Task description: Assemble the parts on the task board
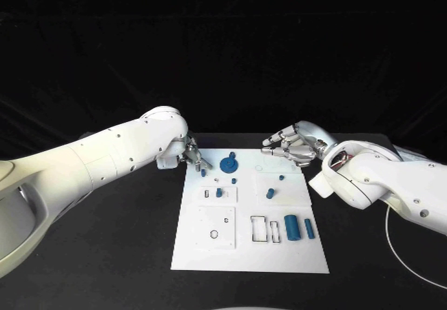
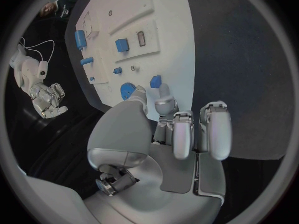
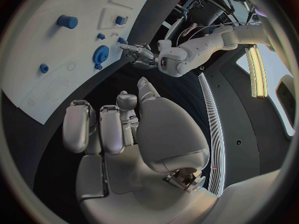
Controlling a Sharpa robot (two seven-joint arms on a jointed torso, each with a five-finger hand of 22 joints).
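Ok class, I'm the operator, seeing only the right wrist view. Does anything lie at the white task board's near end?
Observer: Yes: a thick blue cylinder and a thinner blue cylinder lie side by side near the white task board's right edge.
Operator: Where's my right hand?
Observer: The right hand is by the board's far right corner, empty.
Operator: The left?
Observer: The left hand is near a small blue part, by the left wrist view.

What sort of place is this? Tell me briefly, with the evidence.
Probably a robotics lab test bench: a white flat task board with cut-out slots and small blue plastic parts lies on a black table against a black backdrop, worked by two silver many-fingered hands.
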